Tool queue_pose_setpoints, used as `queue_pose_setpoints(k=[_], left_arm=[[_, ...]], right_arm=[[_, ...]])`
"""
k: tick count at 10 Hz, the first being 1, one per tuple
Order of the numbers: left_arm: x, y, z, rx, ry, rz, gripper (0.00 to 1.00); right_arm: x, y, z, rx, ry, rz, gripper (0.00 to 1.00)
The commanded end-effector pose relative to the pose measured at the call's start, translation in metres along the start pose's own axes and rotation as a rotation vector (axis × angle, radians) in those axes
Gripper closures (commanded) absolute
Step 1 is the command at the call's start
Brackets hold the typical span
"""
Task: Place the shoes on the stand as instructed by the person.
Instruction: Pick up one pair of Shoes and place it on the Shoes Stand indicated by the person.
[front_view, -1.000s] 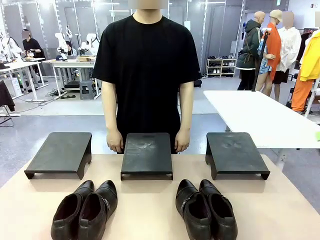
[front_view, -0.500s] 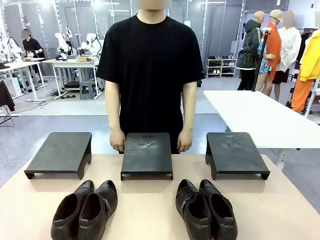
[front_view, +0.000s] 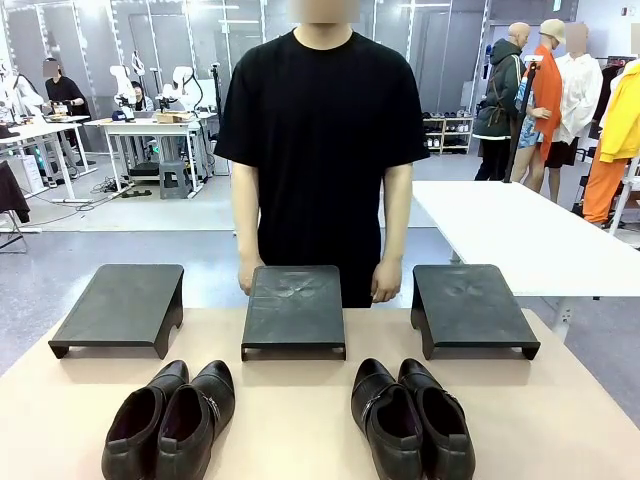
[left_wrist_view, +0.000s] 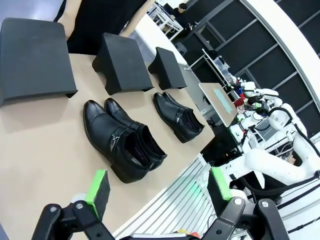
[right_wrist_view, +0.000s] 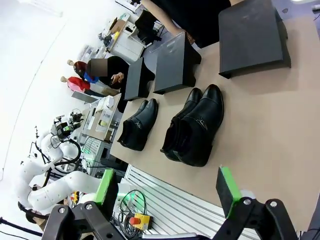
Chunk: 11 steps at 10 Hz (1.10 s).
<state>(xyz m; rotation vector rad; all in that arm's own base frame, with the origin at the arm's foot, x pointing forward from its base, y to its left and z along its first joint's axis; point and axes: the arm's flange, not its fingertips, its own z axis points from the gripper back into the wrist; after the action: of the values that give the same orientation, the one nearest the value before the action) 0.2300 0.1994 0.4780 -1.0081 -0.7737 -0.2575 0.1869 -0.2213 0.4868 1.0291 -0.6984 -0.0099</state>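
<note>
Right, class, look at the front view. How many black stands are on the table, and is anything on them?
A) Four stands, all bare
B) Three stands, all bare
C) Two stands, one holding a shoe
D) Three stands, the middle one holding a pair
B: the left stand, middle stand and right stand all have bare tops, while the left pair of shoes and right pair of shoes sit on the table, on the robot's side of the stands.

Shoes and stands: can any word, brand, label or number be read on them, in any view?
None can be read.
The shoes and the stands show no print.
Background items are too small or blurred to read.
</note>
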Motion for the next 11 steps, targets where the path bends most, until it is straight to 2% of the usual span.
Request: queue_pose_setpoints(k=[1,11], left_arm=[[0.0024,-0.0002,0.0007,-0.019,-0.005,-0.026,0.0],[0.0024,-0.0002,0.0007,-0.019,-0.005,-0.026,0.0]], right_arm=[[0.0009,0.0023,0.0022,0.007,-0.003,0.024,0.0],[0.0009,0.0023,0.0022,0.007,-0.003,0.024,0.0]])
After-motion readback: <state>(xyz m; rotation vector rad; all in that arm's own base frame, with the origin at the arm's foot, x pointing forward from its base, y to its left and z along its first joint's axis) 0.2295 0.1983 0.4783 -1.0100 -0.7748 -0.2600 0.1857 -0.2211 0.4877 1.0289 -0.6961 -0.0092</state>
